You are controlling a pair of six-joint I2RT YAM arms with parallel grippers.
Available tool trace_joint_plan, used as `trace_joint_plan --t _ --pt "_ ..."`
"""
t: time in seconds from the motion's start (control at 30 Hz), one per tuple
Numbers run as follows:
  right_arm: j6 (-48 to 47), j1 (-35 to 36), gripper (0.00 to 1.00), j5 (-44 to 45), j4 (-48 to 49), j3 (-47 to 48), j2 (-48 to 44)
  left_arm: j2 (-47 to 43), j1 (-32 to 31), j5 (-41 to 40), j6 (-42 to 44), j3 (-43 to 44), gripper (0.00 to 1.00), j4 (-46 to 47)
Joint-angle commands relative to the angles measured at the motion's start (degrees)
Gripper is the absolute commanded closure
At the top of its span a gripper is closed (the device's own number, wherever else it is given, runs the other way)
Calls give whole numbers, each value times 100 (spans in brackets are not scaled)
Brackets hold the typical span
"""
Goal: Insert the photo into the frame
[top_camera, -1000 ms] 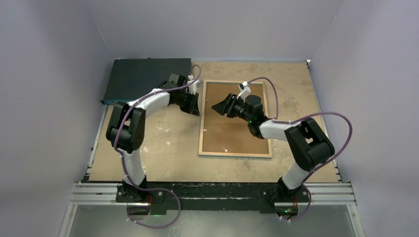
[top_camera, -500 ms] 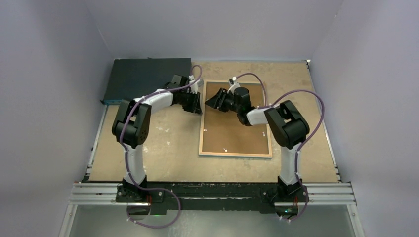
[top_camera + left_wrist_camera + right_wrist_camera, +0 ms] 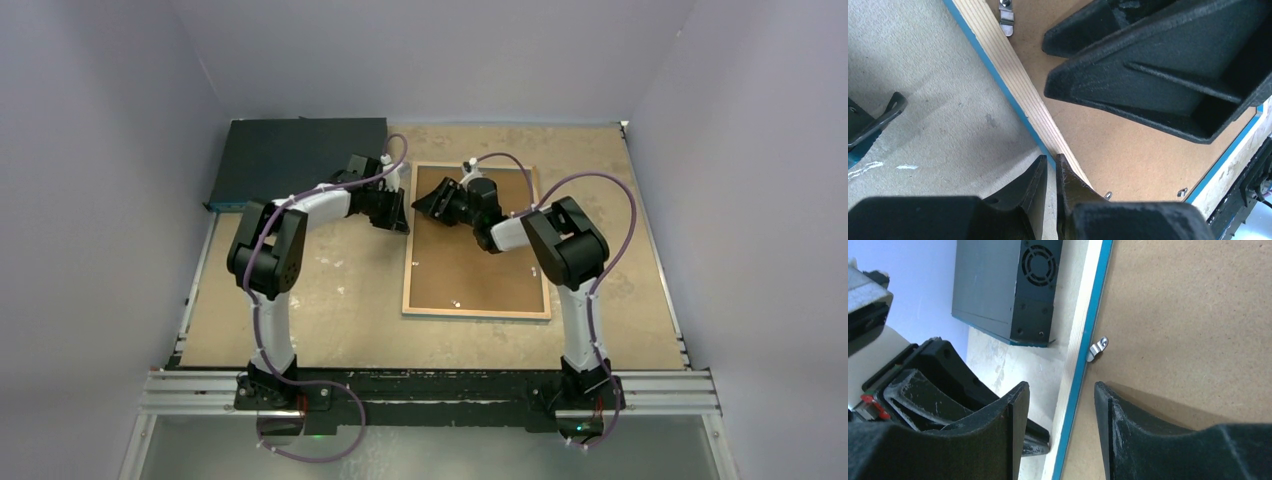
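Overhead: frame [image 3: 475, 314] lies face-down, backing board [image 3: 470, 275] in it, photo unseen. Left wrist: left gripper [image 3: 1050, 167] nearly closed on its rim, possibly pinching it. Right wrist: right gripper [image 3: 1059, 387] half-open astride that rim; the clip [image 3: 1096, 349] just ahead is in line with the right-hand finger.

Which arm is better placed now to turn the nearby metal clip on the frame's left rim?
Probably the right. The right pincer is open and straddles the rim of the frame, with the clip just ahead of it. The left pincer is shut, its tips at the rim's outer edge.
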Motion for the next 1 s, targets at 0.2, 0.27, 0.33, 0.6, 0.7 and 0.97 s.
trace_joint_plan --t 0.2,0.27,0.33,0.6,0.7,0.97 --pt "206 93 47 484 -242 524 117 38 32 44 -2 -106 91 223" --pt "239 105 47 501 -239 556 135 31 32 44 3 -102 91 228" --pt "264 116 47 522 -270 589 153 25 38 44 8 -107 91 226" --pt "257 168 48 644 -685 742 145 -12 39 61 17 -125 92 225" --pt "228 167 48 759 -754 677 61 -24 41 79 23 -133 92 219" --pt "198 197 47 813 -863 617 14 -76 35 79 69 -160 93 221"
